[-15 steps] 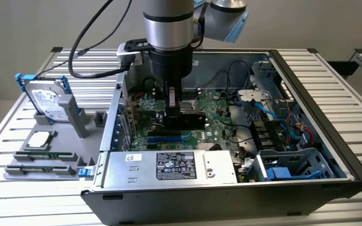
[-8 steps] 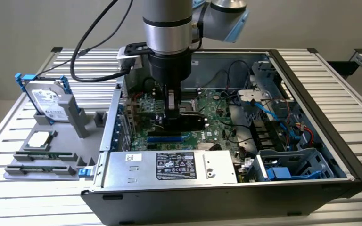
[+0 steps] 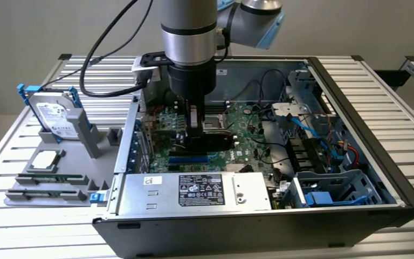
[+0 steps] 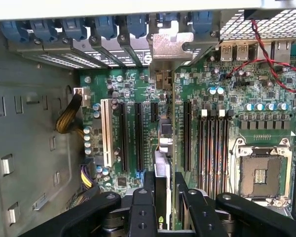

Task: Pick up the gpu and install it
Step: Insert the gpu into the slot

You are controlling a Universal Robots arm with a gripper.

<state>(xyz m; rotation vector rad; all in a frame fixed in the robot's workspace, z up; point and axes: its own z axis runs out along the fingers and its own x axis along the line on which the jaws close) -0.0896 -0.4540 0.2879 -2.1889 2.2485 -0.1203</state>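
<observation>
In the exterior view, the arm reaches straight down into the open computer case (image 3: 379, 145) at mid-frame. The gripper (image 3: 191, 137) is letting go of the gpu (image 3: 214, 143), a black card on edge low over the motherboard (image 3: 249, 135). A hard drive (image 3: 52, 116) stands at the exterior view's left.

In the wrist view, the gripper (image 4: 165, 197) is opening around the gpu (image 4: 162, 165). The card sits edge-on among the black expansion slots (image 4: 138, 133), with its silver bracket (image 4: 171, 47) by the case's rear slot row.

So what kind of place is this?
Probably a robotics lab bench for computer assembly: an open computer case on a slatted aluminium table, a robot arm reaching inside with its gripper opening around the gpu.
</observation>
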